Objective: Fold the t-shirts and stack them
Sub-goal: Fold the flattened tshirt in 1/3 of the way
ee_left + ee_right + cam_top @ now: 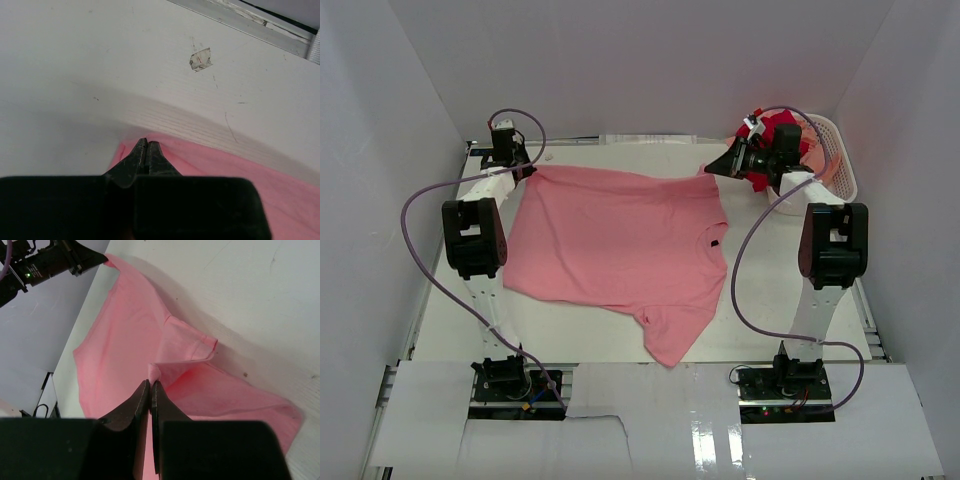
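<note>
Red shirt [782,121], basket [840,170] partly hidden behind right arm [775,150].

Robot lab: white-walled test enclosure [640,70]

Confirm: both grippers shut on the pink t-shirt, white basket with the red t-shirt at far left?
No. The white basket holding the red t-shirt stands at far right, per the top view. Left gripper and right gripper are shut on the pink t-shirt.
</note>
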{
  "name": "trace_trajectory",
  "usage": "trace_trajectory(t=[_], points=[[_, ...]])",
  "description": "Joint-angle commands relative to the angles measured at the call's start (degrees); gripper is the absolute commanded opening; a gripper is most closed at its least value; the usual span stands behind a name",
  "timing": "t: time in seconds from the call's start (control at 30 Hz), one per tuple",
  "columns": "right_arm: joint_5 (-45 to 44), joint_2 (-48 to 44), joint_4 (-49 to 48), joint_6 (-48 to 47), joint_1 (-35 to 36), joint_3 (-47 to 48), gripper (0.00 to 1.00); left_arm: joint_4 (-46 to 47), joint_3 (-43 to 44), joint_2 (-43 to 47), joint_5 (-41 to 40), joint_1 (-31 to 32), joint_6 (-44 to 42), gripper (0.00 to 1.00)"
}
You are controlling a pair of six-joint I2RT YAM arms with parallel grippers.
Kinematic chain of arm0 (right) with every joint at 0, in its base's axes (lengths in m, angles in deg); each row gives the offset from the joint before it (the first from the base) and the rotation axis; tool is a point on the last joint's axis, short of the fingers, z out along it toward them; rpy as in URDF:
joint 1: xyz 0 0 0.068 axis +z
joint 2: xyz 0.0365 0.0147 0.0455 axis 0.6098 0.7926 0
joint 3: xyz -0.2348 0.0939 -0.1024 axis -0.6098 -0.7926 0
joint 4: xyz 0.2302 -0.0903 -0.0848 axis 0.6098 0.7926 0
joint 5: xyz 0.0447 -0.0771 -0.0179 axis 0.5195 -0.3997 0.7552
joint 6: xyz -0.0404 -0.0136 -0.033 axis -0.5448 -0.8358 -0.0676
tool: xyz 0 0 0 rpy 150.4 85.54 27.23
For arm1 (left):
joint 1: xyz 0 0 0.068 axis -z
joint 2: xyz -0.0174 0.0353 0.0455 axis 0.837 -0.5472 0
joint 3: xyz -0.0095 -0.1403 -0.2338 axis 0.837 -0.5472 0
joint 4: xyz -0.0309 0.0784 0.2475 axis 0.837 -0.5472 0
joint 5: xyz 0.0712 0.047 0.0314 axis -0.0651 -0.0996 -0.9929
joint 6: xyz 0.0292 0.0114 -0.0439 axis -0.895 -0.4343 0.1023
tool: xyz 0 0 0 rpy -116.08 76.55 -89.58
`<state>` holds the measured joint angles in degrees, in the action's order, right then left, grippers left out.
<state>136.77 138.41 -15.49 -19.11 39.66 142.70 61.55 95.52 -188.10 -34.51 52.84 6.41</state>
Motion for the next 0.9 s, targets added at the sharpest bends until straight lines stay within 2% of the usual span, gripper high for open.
trace_trajectory(t=[0.0,0.87], points=[[0.84,-4.85,-1.72,-1.58,-0.33,-2.1,0.08,-0.86,1.72,5.63,-1.87,-0.23,0.79,0.0],[-0.74,-15.57,-0.14,-3.86,-0.42,-14.57,0.08,-2.61,-3.82,9.4,-2.67,-1.11,3.78,0.0]])
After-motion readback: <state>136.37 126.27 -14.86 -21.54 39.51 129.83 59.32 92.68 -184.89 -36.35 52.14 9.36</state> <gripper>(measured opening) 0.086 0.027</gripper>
